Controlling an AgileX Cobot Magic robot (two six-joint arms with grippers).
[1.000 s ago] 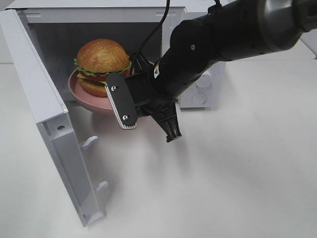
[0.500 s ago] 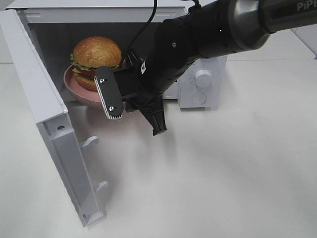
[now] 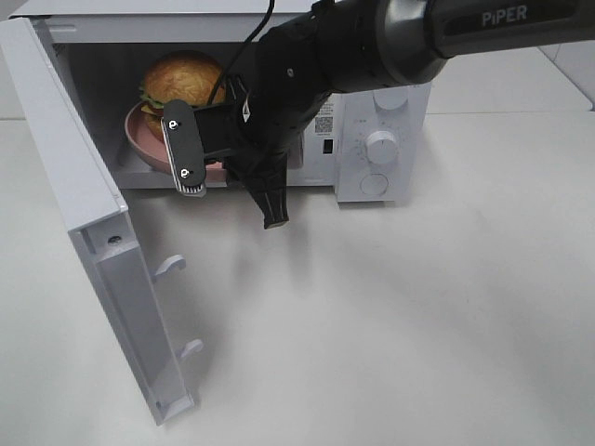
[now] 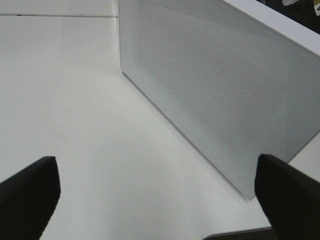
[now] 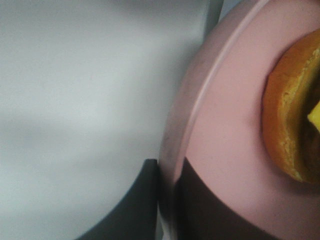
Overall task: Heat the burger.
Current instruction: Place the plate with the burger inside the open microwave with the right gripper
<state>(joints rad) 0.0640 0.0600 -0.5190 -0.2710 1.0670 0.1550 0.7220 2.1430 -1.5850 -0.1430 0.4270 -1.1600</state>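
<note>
The burger [image 3: 181, 76] sits on a pink plate [image 3: 139, 139] inside the open white microwave [image 3: 381, 102], at the far edge of the desk [image 3: 418, 325]. The right gripper [image 5: 169, 167] has its jaws clamped on the plate's rim, and its arm [image 3: 446, 37] reads "PIPER". The jaws of the left gripper [image 4: 160, 200] stand wide apart.

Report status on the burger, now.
Left gripper open, outside the door. Right gripper shut on pink plate rim. Burger on plate, inside microwave. Door open; right arm in the doorway.
</note>
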